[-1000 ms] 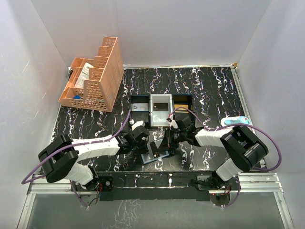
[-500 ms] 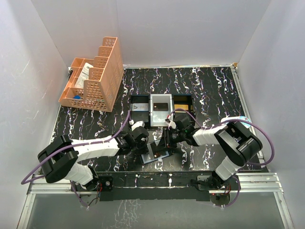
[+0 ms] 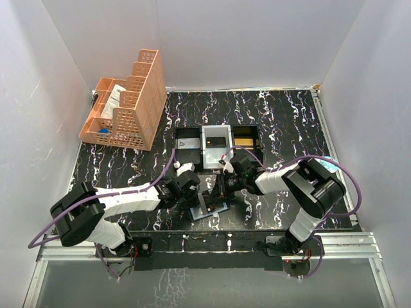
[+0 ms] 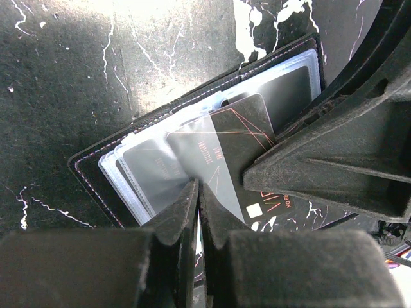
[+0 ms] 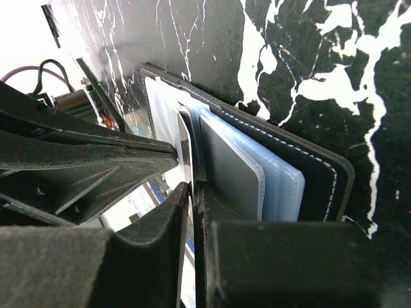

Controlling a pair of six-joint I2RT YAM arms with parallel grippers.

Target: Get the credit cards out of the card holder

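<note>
- The card holder (image 3: pixel 212 206) lies open and flat on the black marbled table (image 3: pixel 282 122), close to the near edge, between the two grippers.
- Clear plastic sleeves (image 4: pixel 148 170) fan out from its spine, and a dark card (image 4: pixel 247 135) sticks partway out of them.
- The left gripper (image 4: pixel 198 192) is clenched, its fingertips pinching the edge of a sleeve.
- The right gripper (image 5: pixel 191 189) is clamped on the thin edge of the dark card.
- Just behind sits a black-and-white three-compartment tray (image 3: pixel 215 160).
- An orange mesh organiser (image 3: pixel 144 96) stands at the far left corner.
</note>
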